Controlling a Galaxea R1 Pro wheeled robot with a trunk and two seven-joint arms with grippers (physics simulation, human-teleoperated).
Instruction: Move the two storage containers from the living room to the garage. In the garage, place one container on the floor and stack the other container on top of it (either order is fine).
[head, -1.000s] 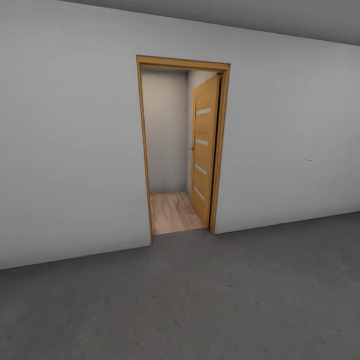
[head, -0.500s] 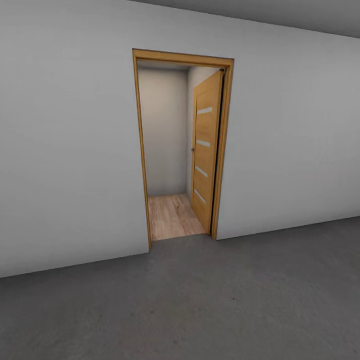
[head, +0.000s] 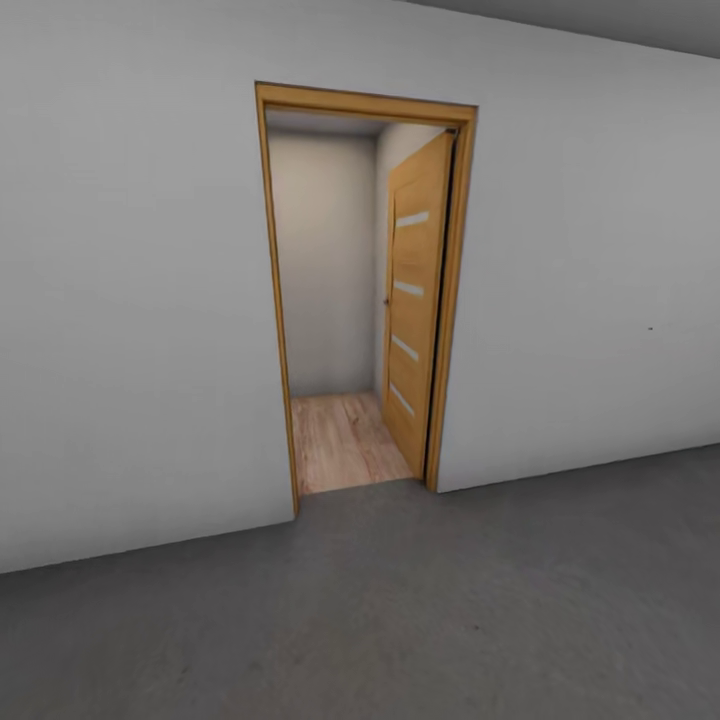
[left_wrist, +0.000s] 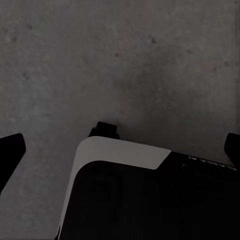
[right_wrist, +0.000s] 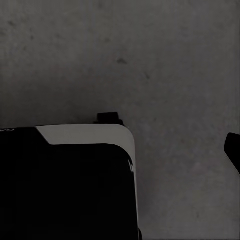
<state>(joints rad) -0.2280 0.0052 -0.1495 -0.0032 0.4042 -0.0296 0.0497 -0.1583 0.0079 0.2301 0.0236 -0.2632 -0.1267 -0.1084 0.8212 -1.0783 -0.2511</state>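
A plain grey wall (head: 130, 300) stood at left. Right of it, a wood-framed doorway (head: 265, 300) opened onto light plank flooring (head: 345, 440), its door (head: 412, 300) swung inward. Dark concrete floor (head: 400, 610) lay near. Both wrist views faced that floor over the robot's base (left_wrist: 150, 200). Jaw state could not be determined. No storage containers appeared.

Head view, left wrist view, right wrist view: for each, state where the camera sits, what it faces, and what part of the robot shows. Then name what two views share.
Head view: on the robot's head, facing a grey wall with an open wooden door; wood-plank floor lies beyond.
Left wrist view: near the left hand, facing down at the concrete floor; the robot's black-and-white base shows.
Right wrist view: near the right hand, facing down at the concrete floor; the base shows.
Shared: both wrist views show dark concrete and the base.
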